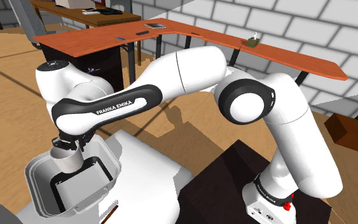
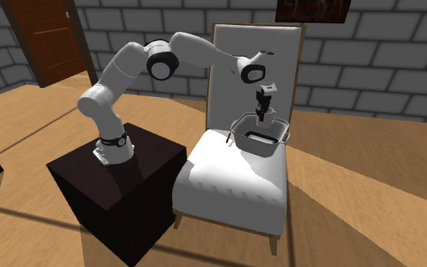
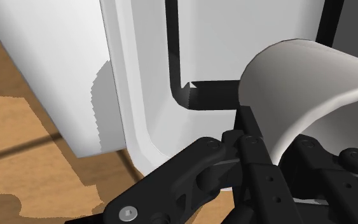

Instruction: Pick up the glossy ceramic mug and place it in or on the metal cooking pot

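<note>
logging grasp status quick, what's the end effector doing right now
end effector: closed on the white mug, holding it over the pot.

White chair (image 2: 234, 190) stands on wooden floor (image 2: 356, 197), orange desk (image 1: 190, 35) beyond

White Franka arm (image 1: 190, 70) w/ dark joints, black band (image 1: 107, 108) marked FRANKA EMIKA, red btn (image 1: 290, 205) at base, all-black end effector (image 1: 68, 145).

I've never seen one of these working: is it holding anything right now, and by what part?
Yes: its fingers clasp a pale mug by the wall at its rim, above the pot.
</note>
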You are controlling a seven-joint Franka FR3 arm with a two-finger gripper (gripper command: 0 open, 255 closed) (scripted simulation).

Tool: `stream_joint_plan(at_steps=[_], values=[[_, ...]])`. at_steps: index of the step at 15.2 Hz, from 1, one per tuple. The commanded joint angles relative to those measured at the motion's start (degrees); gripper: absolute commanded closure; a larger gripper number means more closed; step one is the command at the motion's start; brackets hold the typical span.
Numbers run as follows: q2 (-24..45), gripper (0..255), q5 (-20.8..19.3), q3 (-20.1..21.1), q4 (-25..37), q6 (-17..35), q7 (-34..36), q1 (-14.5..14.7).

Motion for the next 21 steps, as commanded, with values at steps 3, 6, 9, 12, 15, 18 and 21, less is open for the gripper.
stream_joint_plan(at_steps=[3,6,9,12,15,18,21], values=[[0.0,255,0.0,0.0,0.0,0.1,0.0,0.0],[0.0,0,0.0,0.0,0.0,0.1,0.0,0.0],[0.1,0,0.0,0.0,0.0,0.1,0.0,0.0],[-0.9,0,0.2,0.1,0.4,-1.2,-0.1,-0.1],[-3.0,0,0.7,0.5,2.1,-5.0,-0.4,-0.2],[-3.0,0,0.7,0.5,2.1,-5.0,-0.4,-0.2],[-3.0,0,0.7,0.5,2.1,-5.0,-0.4,-0.2]])
